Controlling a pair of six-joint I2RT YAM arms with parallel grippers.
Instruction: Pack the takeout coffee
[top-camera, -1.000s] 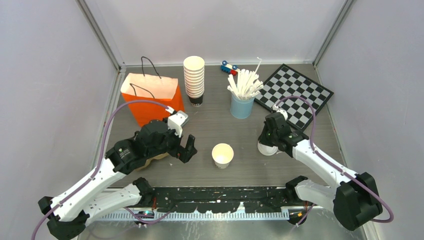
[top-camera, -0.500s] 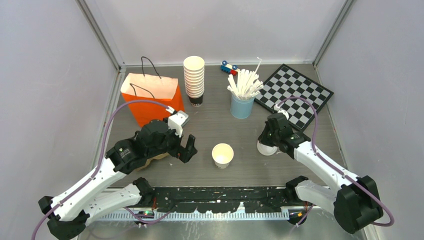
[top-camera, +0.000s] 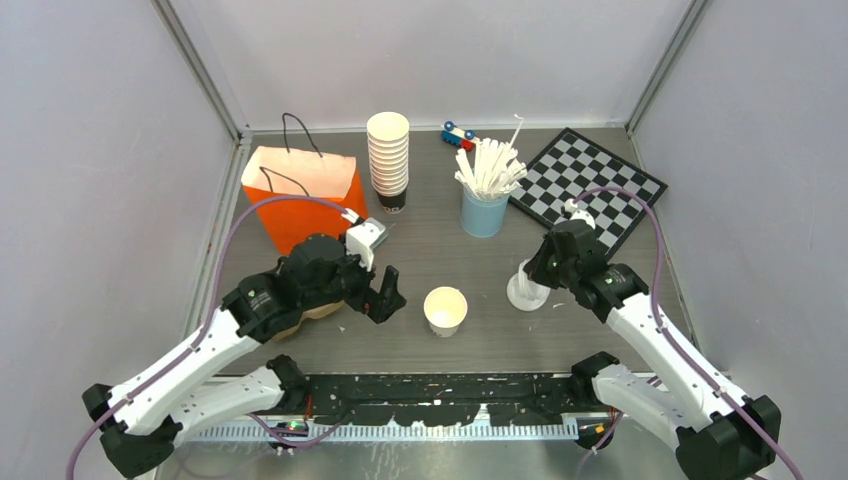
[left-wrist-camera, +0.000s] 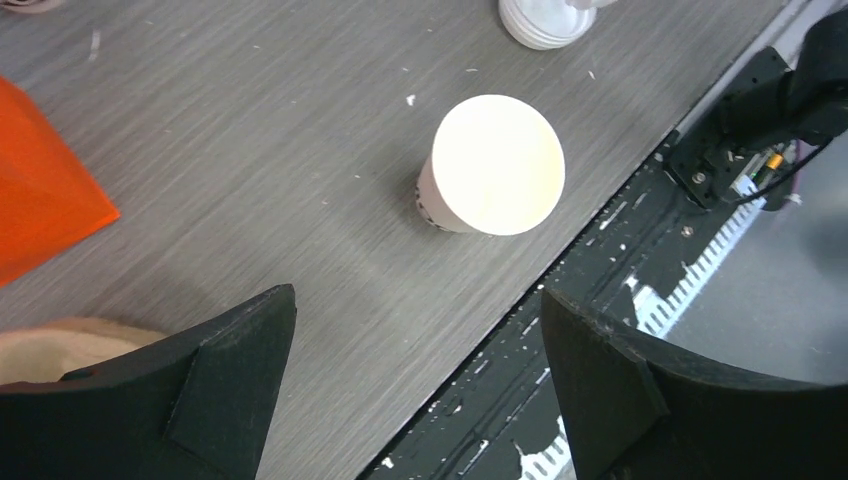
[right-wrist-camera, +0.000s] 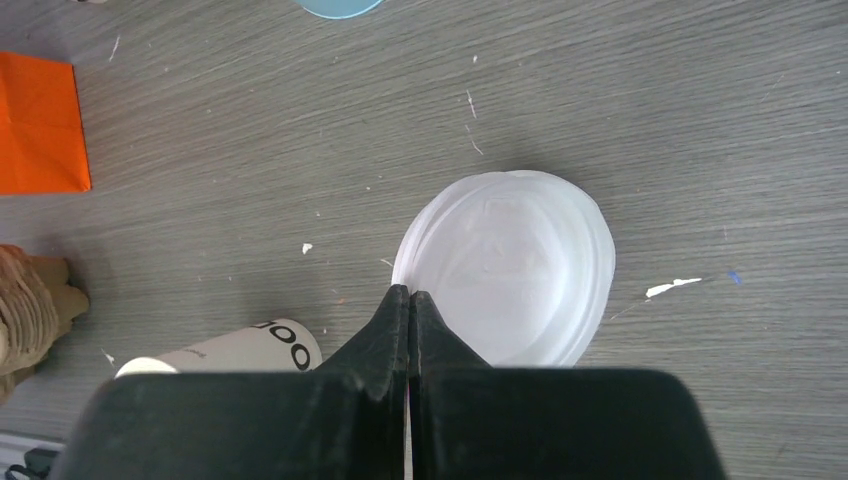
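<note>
A lidless white paper cup (top-camera: 445, 310) of the takeout coffee stands upright mid-table; it also shows in the left wrist view (left-wrist-camera: 490, 170) and the right wrist view (right-wrist-camera: 230, 350). Right of it lies a small pile of white plastic lids (top-camera: 524, 295) (right-wrist-camera: 510, 265). My right gripper (top-camera: 535, 265) (right-wrist-camera: 408, 292) is shut, its tips pinching the rim of a lid that is tilted up off the pile. My left gripper (top-camera: 375, 295) (left-wrist-camera: 418, 300) hangs wide open with nothing in it, left of the cup and apart from it.
An orange paper bag (top-camera: 300, 195) stands open at back left. A brown cardboard piece (top-camera: 310, 315) lies under my left arm. At the back are a tall cup stack (top-camera: 388, 155), a light-blue cup of sticks (top-camera: 485, 200), a toy car (top-camera: 458, 134) and a chessboard (top-camera: 590, 185).
My right gripper closed fully and rose, tipping a lid up from the pile. My left gripper edged right toward the cup.
</note>
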